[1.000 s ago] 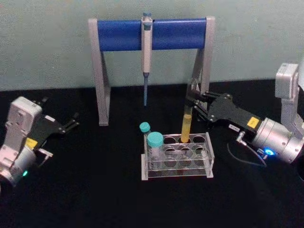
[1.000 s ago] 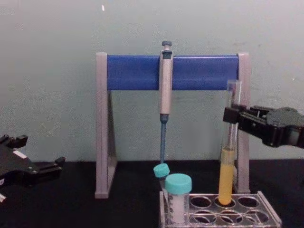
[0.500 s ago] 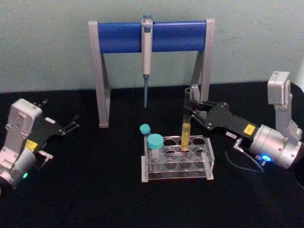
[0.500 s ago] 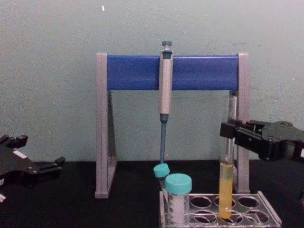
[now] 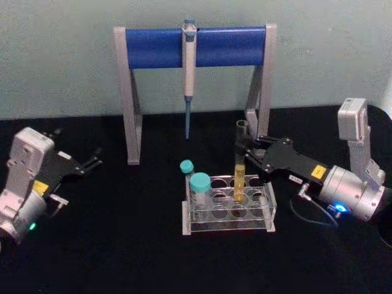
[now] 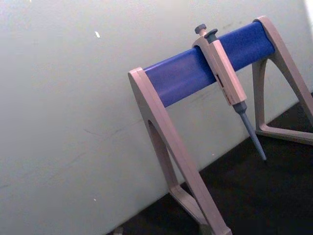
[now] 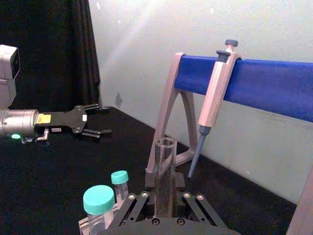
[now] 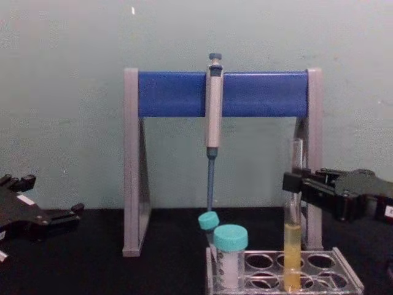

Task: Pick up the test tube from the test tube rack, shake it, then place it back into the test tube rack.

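right tool: we're clamping it on the test tube, on the clear glass above the liquid and just below the open rim; the arm is reaching in from the right.
test tube: it's standing upright with its yellow lower end down in a hole of the test tube rack, right of the middle; we can't tell which row.
test tube rack: it's sitting on the black bench, in front of the pipette stand.
left tool: we're keeping it off at the left over the bench, fingers spread wide, holding nothing, well apart from the rack.
teal-capped tubes: two are sitting at the rack's left end.
pipette: it's hanging from the stand's blue bar, tip pointing down behind the rack.
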{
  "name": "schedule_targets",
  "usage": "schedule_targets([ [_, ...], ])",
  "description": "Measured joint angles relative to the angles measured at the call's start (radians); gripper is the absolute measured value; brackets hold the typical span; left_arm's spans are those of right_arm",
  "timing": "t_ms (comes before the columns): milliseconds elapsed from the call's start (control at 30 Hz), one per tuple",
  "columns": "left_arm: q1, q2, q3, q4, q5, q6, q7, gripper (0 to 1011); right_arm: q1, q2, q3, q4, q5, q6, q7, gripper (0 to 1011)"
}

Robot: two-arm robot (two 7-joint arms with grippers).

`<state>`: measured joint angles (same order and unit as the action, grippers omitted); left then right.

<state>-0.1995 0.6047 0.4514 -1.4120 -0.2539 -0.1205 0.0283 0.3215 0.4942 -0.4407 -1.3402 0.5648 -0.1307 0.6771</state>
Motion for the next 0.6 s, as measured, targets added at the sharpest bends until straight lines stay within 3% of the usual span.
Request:
schedule_targets([
  [600,0.000,0.000,0.000,0.000,0.000,0.000,0.000,1001,0.008,-0.004,-0.012,0.015,-0.017,0.020,0.000,228],
])
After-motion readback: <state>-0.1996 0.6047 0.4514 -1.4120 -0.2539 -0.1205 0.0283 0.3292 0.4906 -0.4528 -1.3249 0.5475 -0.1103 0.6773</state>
